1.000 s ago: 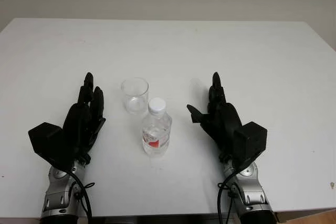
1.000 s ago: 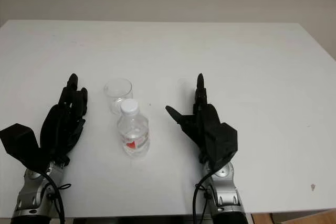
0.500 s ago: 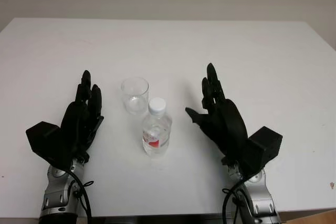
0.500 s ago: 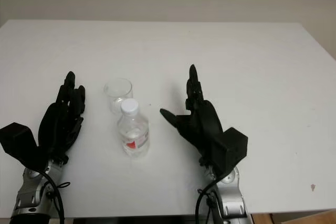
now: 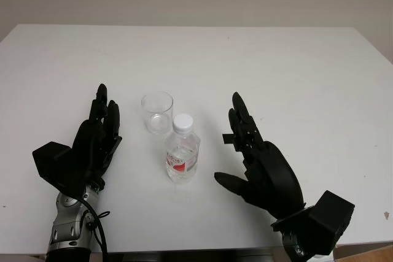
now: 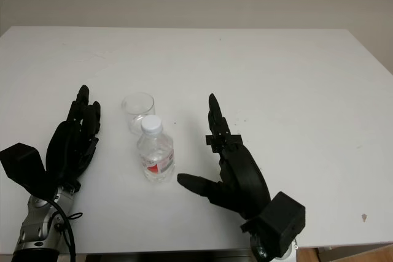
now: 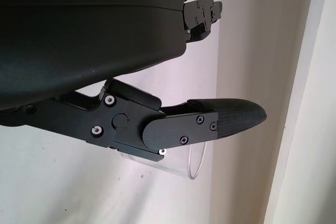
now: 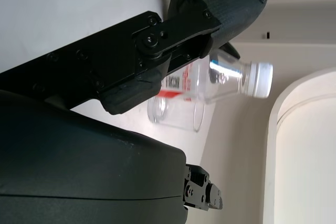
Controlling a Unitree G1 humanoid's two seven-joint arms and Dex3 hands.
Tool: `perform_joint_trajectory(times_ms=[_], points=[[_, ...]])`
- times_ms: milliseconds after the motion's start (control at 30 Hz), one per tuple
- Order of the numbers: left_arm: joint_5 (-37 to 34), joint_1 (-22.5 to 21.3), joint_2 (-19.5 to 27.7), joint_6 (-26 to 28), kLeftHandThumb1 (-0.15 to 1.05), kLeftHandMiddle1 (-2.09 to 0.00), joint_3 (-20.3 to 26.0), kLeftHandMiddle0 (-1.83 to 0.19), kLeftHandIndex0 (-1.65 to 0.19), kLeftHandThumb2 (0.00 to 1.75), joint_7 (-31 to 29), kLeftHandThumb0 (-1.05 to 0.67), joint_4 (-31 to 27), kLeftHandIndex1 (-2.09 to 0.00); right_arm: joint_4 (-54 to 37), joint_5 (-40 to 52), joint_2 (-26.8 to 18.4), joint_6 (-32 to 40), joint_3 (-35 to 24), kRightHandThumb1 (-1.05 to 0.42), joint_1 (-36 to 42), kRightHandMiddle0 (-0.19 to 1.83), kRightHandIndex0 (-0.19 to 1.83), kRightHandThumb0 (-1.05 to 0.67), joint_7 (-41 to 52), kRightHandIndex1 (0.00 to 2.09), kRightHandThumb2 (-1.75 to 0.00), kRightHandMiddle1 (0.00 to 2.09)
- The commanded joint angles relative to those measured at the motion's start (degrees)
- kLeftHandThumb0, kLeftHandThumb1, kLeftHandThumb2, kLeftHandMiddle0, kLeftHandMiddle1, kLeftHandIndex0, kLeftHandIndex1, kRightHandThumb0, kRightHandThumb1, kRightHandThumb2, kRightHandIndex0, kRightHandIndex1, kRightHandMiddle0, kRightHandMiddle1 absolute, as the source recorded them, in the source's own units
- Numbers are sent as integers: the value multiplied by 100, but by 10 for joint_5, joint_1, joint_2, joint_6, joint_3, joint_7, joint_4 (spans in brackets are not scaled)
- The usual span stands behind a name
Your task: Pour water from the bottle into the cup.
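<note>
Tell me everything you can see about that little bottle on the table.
The bottle is small, of clear plastic, with a white screw cap still on and a label with a red patch. It stands upright on the white table, just nearer the robot than the clear cup. Nothing touches it: the right hand is open beside it, a gap between.

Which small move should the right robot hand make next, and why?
Probably slide the right robot hand sideways toward the bottle and close around its body. The robot hand is open and apart from the upright, capped bottle, whose cup stands just behind it. The left robot hand waits open beside them.
</note>
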Motion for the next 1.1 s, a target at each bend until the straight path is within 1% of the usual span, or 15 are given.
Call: perform_joint_trajectory(times_ms=[0, 133, 267, 400, 567, 767, 1067], points=[[-1, -11, 4, -2, 105, -5, 0, 16, 16, 53, -1, -77, -4, -5, -2, 1, 5, -9, 8, -94, 2, -19, -19, -103, -2, 0, -5, 0], [-4, -10, 3, -3, 105, -5, 0, 16, 16, 52, -4, -77, -3, -5, 15, -27, 21, -2, 26, -95, -4, -19, -19, -103, -32, 0, -6, 0], [-5, -8, 1, -4, 105, -5, 0, 16, 16, 52, -3, -77, -4, -5, 51, -54, 34, -13, 43, -96, -21, -19, -19, -102, -51, 0, -6, 0], [-5, -4, 1, -3, 105, -5, -1, 16, 16, 52, -2, -77, -9, -5, 98, -49, 56, -27, 52, -95, -42, -19, -19, -103, -59, 0, -5, 0], [-1, 1, 0, -3, 105, -5, -2, 16, 16, 52, 1, -77, -14, -5, 145, -60, 70, -48, 55, -96, -65, -19, -19, -103, -71, 0, -5, 0], [-1, 0, -1, -6, 105, -6, -4, 16, 16, 53, 1, -76, -11, -6, 172, -59, 79, -55, 56, -95, -82, -19, -19, -100, -76, 0, -5, 0], [2, -3, -1, -2, 105, -5, -7, 16, 16, 53, 4, -77, -12, -5, 198, -53, 99, -61, 60, -94, -104, -19, -19, -101, -84, 0, -5, 0]])
